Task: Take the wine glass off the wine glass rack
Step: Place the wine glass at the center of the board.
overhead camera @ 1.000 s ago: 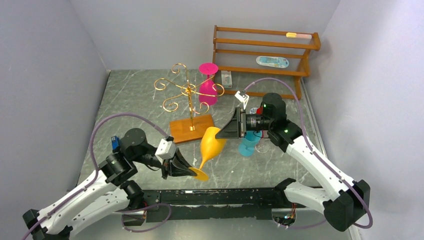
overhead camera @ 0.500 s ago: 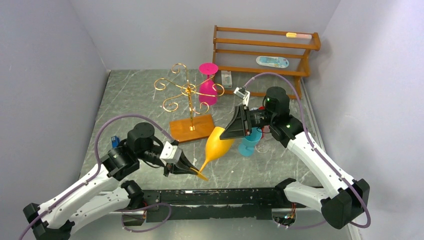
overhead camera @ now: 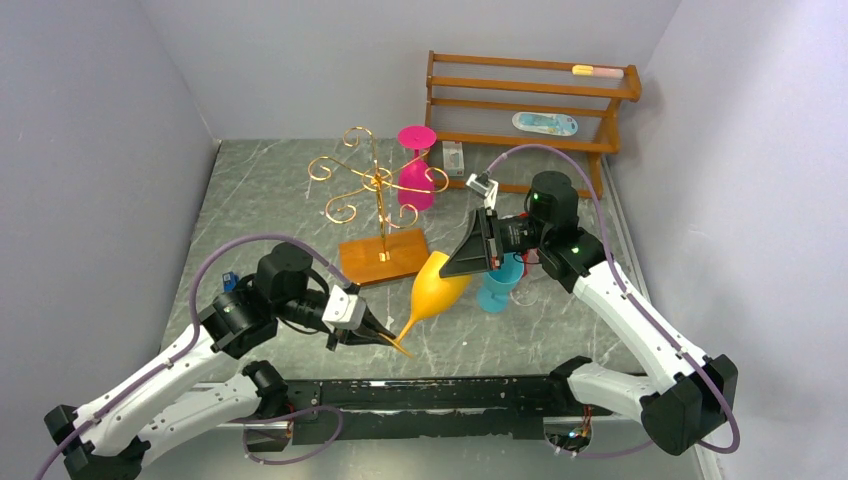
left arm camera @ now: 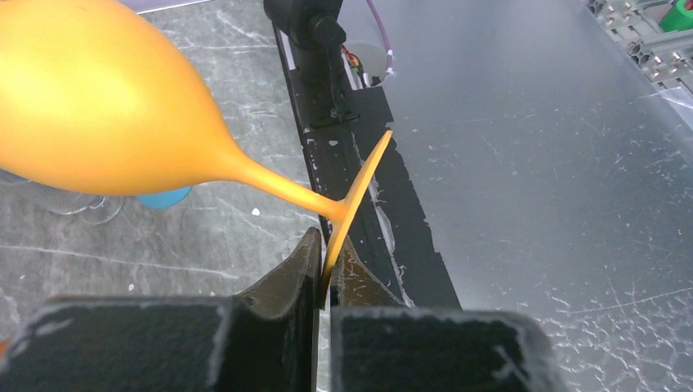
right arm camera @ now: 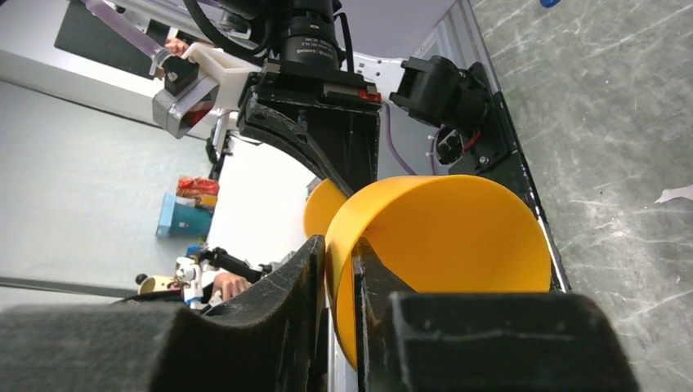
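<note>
The gold wire wine glass rack [overhead camera: 377,190] stands on its orange-brown wooden base [overhead camera: 384,256] at mid table. A pink wine glass [overhead camera: 416,180] hangs upside down on its right arm. An orange wine glass [overhead camera: 437,288] is off the rack, tilted in the air between both grippers. My left gripper [overhead camera: 385,338] is shut on the edge of its foot [left arm camera: 357,189]. My right gripper [overhead camera: 462,262] is closing on the rim of its bowl [right arm camera: 458,237], one finger inside and one outside. In the wrist views the left gripper [left arm camera: 327,273] pinches orange plastic and the right gripper [right arm camera: 339,253] has it between its open fingers.
A blue glass [overhead camera: 497,290] stands on the table under my right gripper. A brown slatted shelf [overhead camera: 530,100] stands at the back right, with a small white box [overhead camera: 453,158] beside it. A black rail [overhead camera: 430,395] runs along the near edge.
My left gripper has moved right and turned, so the orange glass's foot now stands edge-on. My right gripper rose slightly with the bowl. The rack and pink glass have not moved.
</note>
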Action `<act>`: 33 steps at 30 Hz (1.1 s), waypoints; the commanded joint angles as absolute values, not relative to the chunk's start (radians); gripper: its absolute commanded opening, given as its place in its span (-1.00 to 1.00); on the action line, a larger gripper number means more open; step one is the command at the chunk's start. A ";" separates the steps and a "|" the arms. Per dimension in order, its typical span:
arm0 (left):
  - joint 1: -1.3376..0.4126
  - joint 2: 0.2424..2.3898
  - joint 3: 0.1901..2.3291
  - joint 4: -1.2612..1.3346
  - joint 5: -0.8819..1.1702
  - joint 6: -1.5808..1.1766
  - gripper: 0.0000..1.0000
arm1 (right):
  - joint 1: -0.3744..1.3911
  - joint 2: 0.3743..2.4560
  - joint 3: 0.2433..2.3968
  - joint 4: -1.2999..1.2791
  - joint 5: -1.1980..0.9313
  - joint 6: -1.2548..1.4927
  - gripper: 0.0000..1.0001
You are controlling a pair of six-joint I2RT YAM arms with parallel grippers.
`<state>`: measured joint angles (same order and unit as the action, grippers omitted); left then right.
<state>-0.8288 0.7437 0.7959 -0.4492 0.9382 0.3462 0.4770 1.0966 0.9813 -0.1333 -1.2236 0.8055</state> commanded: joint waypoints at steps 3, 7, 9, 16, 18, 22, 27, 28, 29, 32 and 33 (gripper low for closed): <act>-0.822 0.755 0.818 -0.516 0.793 0.360 -0.90 | 0.482 1.076 0.987 -0.048 -1.299 0.917 -0.58; -0.821 0.743 0.821 -0.517 0.788 0.361 -0.90 | 0.482 1.071 0.994 -0.044 -1.304 0.925 -0.39; -0.821 0.743 0.820 -0.522 0.787 0.362 -0.90 | 0.482 1.070 1.001 -0.068 -1.297 0.907 -0.29; -0.822 0.748 0.811 -0.531 0.786 0.370 -0.90 | 0.482 1.077 0.996 -0.077 -1.301 0.907 -0.37; -0.821 0.742 0.803 -0.523 0.787 0.367 -0.90 | 0.482 1.077 0.989 -0.042 -1.297 0.932 -0.44; -0.822 0.732 0.802 -0.538 0.775 0.371 -0.90 | 0.482 1.084 0.990 -0.011 -1.293 0.952 -0.63; -0.821 0.722 0.800 -0.519 0.768 0.350 -0.90 | 0.482 1.088 1.002 -0.101 -1.270 0.885 -0.97; -0.822 0.720 0.798 -0.509 0.768 0.342 -0.88 | 0.482 1.086 1.001 -0.110 -1.265 0.875 -1.00; -0.822 0.719 0.796 -0.496 0.764 0.334 -0.85 | 0.481 1.081 0.998 -0.110 -1.263 0.875 -1.00; -0.822 0.717 0.796 -0.476 0.757 0.320 -0.71 | 0.482 1.068 0.984 -0.101 -1.259 0.880 -1.00; -0.821 0.718 0.799 -0.474 0.755 0.317 -0.65 | 0.482 1.064 0.981 -0.102 -1.260 0.880 -1.00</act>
